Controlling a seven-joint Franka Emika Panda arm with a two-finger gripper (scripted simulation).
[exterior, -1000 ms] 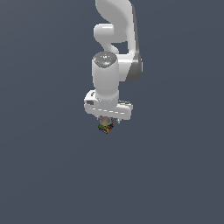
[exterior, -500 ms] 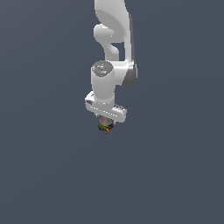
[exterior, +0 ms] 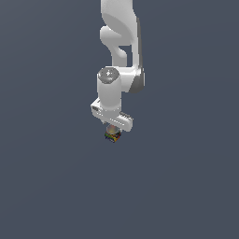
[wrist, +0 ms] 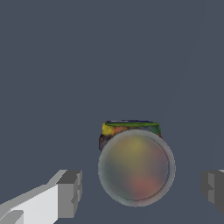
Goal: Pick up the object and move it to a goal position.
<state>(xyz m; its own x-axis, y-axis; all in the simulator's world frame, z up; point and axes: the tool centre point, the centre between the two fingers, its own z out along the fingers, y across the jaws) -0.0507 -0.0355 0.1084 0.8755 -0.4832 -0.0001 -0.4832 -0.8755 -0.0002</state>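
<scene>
In the wrist view the gripper (wrist: 141, 188) has its grey fingers (wrist: 70, 192) spread wide, touching nothing. Between them sits the object (wrist: 130, 129), partly hidden by what may be a translucent sphere (wrist: 136, 167).

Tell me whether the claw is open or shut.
Open: in the wrist view the claw has its fingers spread wide, clear of the small multicoloured box between them.
</scene>
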